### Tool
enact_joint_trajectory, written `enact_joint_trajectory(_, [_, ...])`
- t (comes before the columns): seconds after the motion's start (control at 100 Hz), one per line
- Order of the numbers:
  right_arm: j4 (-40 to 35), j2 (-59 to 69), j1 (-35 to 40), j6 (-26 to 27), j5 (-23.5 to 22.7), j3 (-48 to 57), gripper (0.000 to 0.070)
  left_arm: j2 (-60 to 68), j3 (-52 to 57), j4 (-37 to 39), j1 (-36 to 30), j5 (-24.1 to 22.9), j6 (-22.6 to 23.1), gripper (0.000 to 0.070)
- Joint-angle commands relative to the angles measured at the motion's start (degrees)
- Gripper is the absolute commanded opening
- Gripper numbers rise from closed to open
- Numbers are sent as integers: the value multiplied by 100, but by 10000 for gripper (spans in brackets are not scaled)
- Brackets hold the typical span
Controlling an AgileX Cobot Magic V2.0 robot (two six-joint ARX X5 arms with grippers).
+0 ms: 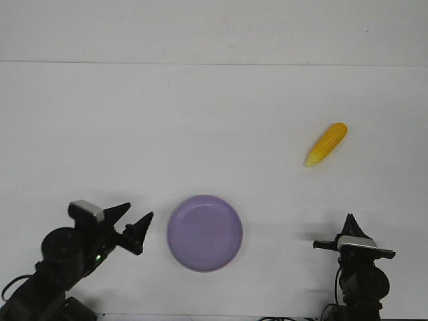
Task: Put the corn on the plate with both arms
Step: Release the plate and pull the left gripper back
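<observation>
- Front view: a small yellow-orange corn cob [327, 144] lies alone on a plain white table [214, 120], far on the right side, tilted so that its paler pointed tip aims down toward the robot and its blunt orange end points away.
- The lavender plate [204, 233] sits bare near the table's front edge, about midway between the two arms and well apart from the corn.
- The left gripper [134, 221] hovers just beside the plate's left rim, its two pointed fingers spread with nothing between them.
- The right gripper [350, 224] stands near the front edge, below the corn and well short of it; seen nearly end-on, its fingers are shut.
- Handling, as a judgement: the cob looks light and stiff, rounded enough to roll and possibly slick; a pinch across its thicker middle, square to its long axis, seems safer than the tapered tip, where fingers could slide off.
- The table surface is flat, matte and pale, with a faint seam running across its far part; no wider room is visible.
</observation>
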Motion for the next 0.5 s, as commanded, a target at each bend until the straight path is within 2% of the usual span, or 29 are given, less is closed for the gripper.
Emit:
enact_joint_trajectory(0.0, [50, -9, 0, 592, -177, -20, 17, -348, -50, -286, -15, -212, 114, 463])
enact_joint_trajectory(0.07, [44, -9, 0, 1412, -662, -20, 17, -662, -57, -538, -15, -382, 111, 462])
enact_joint_trajectory(0.11, [57, -9, 0, 1600, -837, -20, 17, -789, -57, -640, -15, -402, 111, 462])
enact_joint_trajectory(0.18, [68, -9, 0, 1703, -909, -20, 17, -903, -57, -798, -15, -391, 111, 461])
enact_joint_trajectory(0.33, [358, -4, 0, 2546, -940, 221, 4, -861, -57, -1113, -15, -391, 105, 462])
enact_joint_trajectory(0.44, [310, 361, 4, 2603, -726, 949, 13, -844, -57, -1075, -15, -391, 90, 462])
enact_joint_trajectory(0.47, [245, 566, 4, 2514, -678, 1204, 44, -844, -57, -1075, -15, -391, 92, 462])
enact_joint_trajectory(0.49, [188, 730, 4, 2450, -629, 1384, 89, -844, -57, -1078, -15, -391, 92, 462])
